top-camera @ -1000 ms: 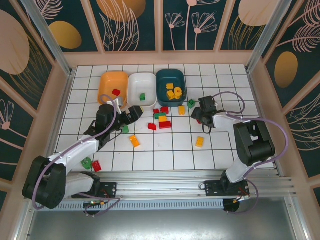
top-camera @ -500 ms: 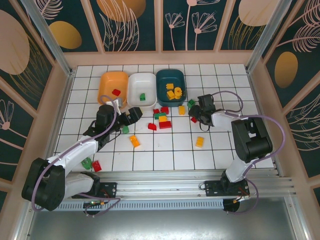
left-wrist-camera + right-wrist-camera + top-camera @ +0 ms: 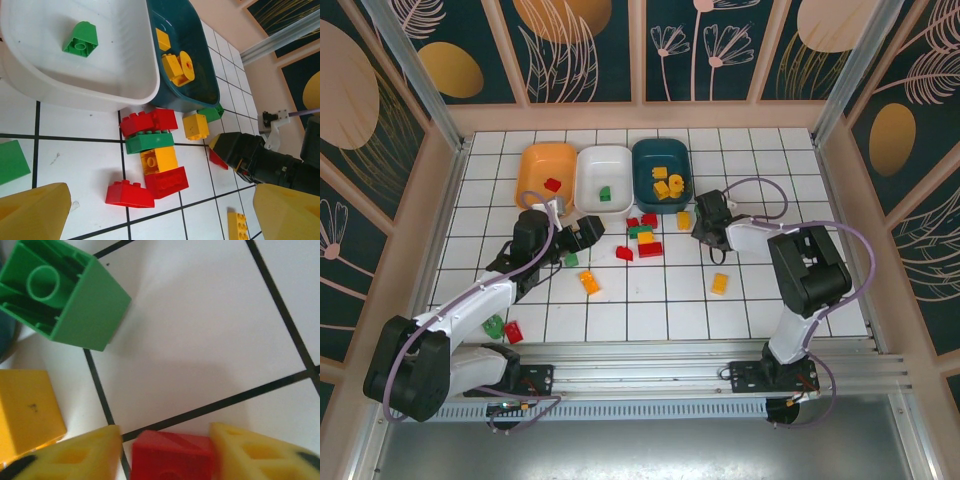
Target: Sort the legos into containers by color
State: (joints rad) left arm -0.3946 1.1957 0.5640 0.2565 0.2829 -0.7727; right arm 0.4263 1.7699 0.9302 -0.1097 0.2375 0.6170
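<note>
The tabletop is white tile with a dark grid.

1. Far left, near the arm bases, a near green brick and a near red brick lie just beside each other.
2. The orange tray stands at the far side and holds one lone red brick.
3. The left tool hangs just in front of the white tray. Its fingers are spread wide with nothing between them. A flat green brick lies on the tiles near it.
4. The white tray, beside the orange one, holds a single sloped green brick.
5. The teal tray, next to the white one, holds several yellow bricks.
6. In front of the white and teal trays sits a brick cluster of red, green, yellow and red pieces packed together. A loose red brick lies just to its left. An orange brick lies well apart, nearer the arms.
7. By the teal tray's near right corner are a yellow cube and a tipped green brick, which shows its hollow underside.
8. The right tool sits low over the tiles near these two and is closing on a small red brick, with a finger on either side. I cannot tell whether that brick rests on the tabletop.
9. A far yellow brick lies apart, nearer the arms.
</note>
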